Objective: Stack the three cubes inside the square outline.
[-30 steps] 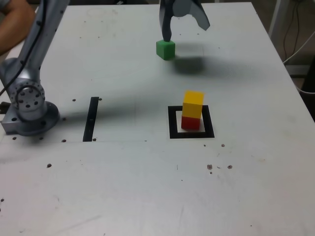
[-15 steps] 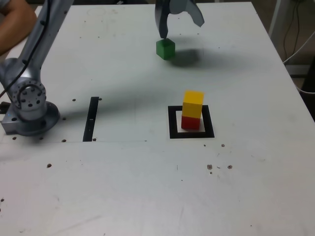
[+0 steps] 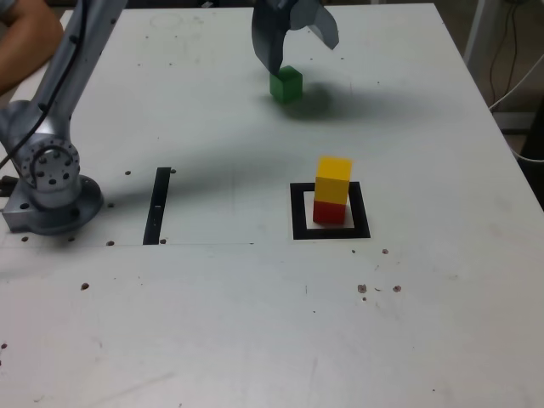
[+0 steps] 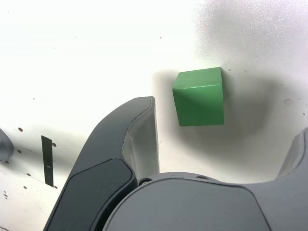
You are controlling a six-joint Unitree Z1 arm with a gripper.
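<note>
Since a second ago, the gripper (image 3: 299,53) has shifted toward the exterior view's left above the green cube (image 3: 286,84), which has stayed put on the table (image 3: 425,280). Its jaws gape wide, holding nothing; the cube sits below them, clear of the nearer finger (image 4: 139,139). Reaching far across the table, the arm angles downward. The yellow cube (image 3: 333,179) tops the red cube (image 3: 330,211) inside the square outline (image 3: 297,217).

Green cube (image 3: 286,84), yellow cube (image 3: 333,179), red cube (image 3: 329,212), black-bordered white square outline (image 3: 297,221).
</note>
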